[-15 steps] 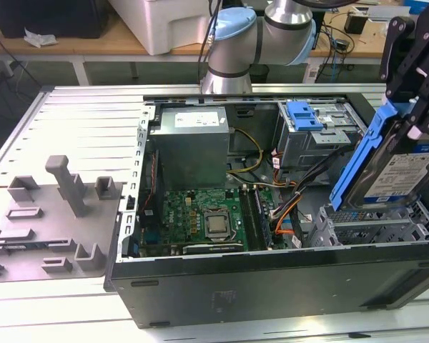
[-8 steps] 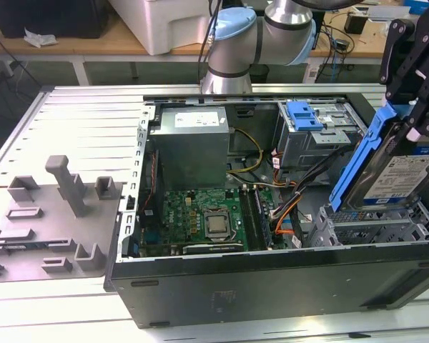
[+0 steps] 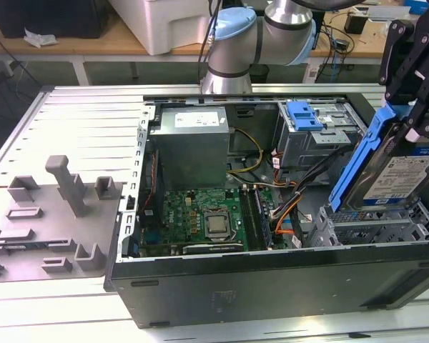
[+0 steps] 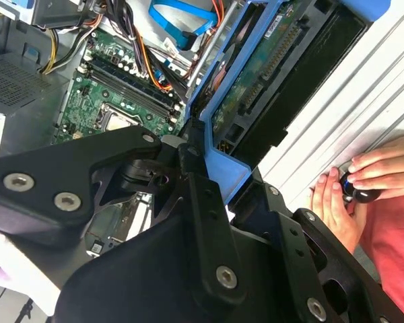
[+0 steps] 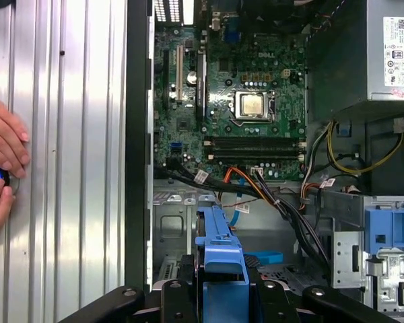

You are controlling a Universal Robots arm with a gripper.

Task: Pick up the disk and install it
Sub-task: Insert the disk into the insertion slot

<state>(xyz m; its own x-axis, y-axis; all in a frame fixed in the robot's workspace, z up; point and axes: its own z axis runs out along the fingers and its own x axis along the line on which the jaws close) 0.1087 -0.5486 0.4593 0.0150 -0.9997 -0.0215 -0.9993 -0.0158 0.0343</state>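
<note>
While my hand [image 3: 409,118] clamps the tilted disk [image 3: 397,179], I fear its low corner may snag the cables [image 3: 311,175] near the hand and twist loose.

Black gripper [image 5: 222,296] grips disk [image 5: 221,252] by its blue frame, above open PC case [image 5: 138,134]. Inside: motherboard [image 5: 188,128] w/ bare CPU [image 5: 254,105], cables [image 5: 283,202] alongside. A hand [image 5: 3,145] rests on ribbed table [image 5: 74,168] outside the case.
</note>
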